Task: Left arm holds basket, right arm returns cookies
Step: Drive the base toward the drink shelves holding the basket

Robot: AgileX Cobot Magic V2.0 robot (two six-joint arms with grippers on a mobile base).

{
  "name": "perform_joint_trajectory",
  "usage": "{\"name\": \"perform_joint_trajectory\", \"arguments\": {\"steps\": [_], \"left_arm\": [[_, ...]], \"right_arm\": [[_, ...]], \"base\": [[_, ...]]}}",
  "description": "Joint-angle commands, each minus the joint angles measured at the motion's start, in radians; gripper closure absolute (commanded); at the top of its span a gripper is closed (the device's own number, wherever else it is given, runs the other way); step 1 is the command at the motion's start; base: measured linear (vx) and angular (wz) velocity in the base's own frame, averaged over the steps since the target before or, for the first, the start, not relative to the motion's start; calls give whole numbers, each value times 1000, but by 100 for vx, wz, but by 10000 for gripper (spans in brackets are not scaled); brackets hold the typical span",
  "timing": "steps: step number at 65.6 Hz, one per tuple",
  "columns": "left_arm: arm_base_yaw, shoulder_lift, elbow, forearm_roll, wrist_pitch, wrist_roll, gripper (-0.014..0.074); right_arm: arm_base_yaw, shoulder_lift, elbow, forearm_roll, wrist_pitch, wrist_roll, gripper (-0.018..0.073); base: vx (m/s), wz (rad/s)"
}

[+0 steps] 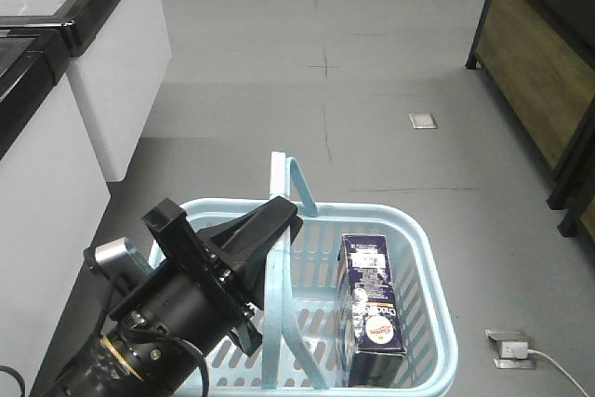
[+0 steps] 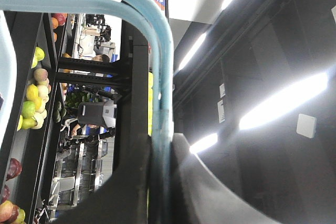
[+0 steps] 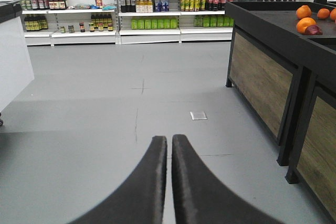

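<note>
Basket at 6 o'clock of front view, light blue, slotted, held by two swing handles. Left gripper at 7 o'clock, jaws clenched on those handles. Cookies lying lengthwise inside basket, toward 5 o'clock, by right wall. Probably light, stiff cardboard with slick faces; best pinched across narrow sides near top. Right gripper over floor, jaws pressed together, grasping nothing.
</note>
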Motion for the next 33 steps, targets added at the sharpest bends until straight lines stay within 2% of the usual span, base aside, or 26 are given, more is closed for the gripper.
{"name": "perform_joint_trajectory", "arguments": {"steps": [1, 33], "left_arm": [[-7, -38, -29, 21, -280, -5, 599], [-7, -38, -29, 21, -280, -5, 599]], "right_arm": [[-1, -13, 18, -3, -72, -6, 568], [-1, -13, 18, -3, -72, -6, 568]], "base": [[16, -3], [19, -5]]}}
